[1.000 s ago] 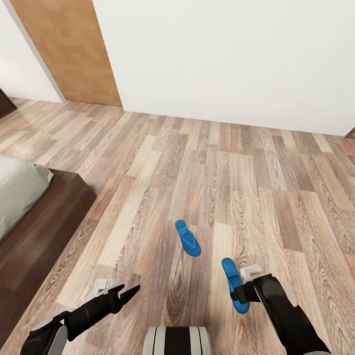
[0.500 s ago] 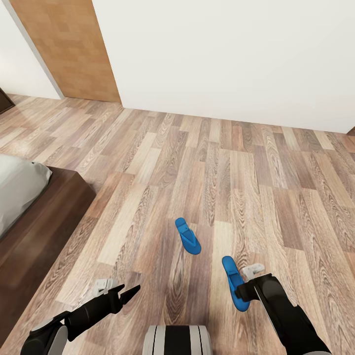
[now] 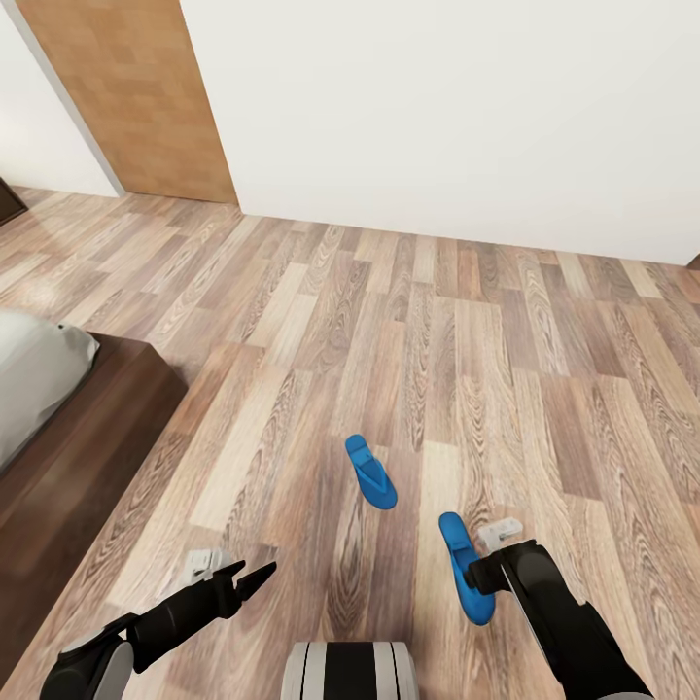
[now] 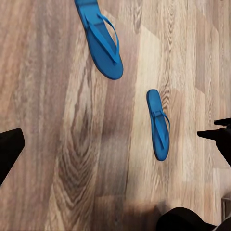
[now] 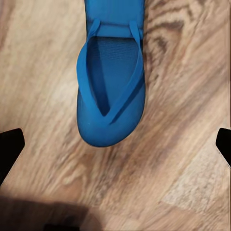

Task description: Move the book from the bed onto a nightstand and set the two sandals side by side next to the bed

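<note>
Two blue sandals lie on the wood floor, a little apart and not parallel. One sandal (image 3: 370, 472) (image 4: 101, 41) is in the middle. The other sandal (image 3: 465, 569) (image 4: 159, 125) (image 5: 111, 86) lies closer to me on the right. My right gripper (image 3: 483, 556) (image 5: 117, 147) hangs open just above the near sandal's toe end, its fingertips (image 5: 9, 149) wide apart and holding nothing. My left gripper (image 3: 233, 578) (image 4: 113, 144) is open and empty, low on the left, pointing toward the sandals. The bed (image 3: 68, 428) shows its corner at the left. The book and the nightstand are out of view.
A white wall (image 3: 437, 117) closes the far side, with a light wooden door (image 3: 136, 97) at the back left. A dark piece of furniture (image 3: 8, 204) peeks in at the far left edge. Wood floor (image 3: 486, 340) stretches between the bed and the right side.
The view has shifted slightly. My right gripper has stayed nearly still over the near sandal. Both sandals and the left arm stay where they were.
</note>
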You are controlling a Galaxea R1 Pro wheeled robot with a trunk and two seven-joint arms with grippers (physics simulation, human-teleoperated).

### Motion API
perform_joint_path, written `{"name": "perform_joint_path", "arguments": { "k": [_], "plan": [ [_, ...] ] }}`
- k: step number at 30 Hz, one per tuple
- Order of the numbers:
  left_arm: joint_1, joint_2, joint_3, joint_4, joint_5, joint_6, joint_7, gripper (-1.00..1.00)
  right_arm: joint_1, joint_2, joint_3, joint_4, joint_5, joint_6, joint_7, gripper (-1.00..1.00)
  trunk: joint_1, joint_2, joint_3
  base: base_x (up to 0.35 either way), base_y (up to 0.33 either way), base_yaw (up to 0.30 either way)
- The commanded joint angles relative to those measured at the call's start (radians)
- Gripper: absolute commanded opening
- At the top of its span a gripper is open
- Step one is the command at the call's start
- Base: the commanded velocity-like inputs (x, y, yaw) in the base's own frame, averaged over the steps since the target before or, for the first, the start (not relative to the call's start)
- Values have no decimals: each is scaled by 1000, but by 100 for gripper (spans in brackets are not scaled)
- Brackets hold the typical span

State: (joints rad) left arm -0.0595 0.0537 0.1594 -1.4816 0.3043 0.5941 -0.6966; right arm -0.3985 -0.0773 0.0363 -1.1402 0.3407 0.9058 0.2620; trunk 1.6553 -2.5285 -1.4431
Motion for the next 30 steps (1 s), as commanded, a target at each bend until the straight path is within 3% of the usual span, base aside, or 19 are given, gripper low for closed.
{"name": "perform_joint_path", "arguments": {
  "k": [1,14,26,30],
  "plan": [
    [0,0,1,0,6,7,-1,100,0,-1,2,-1,11,4,8,100,0,0,-1,78,0,0],
    [0,0,0,33,4,-12,-1,100,0,1,3,-1,11,4,8,100,0,0,-1,160,0,0],
    [0,0,0,36,6,-14,-1,100,0,1,4,-1,11,4,8,100,0,0,-1,15,0,0],
    [0,0,0,36,6,-13,-1,100,0,1,4,-1,11,4,8,100,2,-1,-16,0,0,0]
  ]
}}
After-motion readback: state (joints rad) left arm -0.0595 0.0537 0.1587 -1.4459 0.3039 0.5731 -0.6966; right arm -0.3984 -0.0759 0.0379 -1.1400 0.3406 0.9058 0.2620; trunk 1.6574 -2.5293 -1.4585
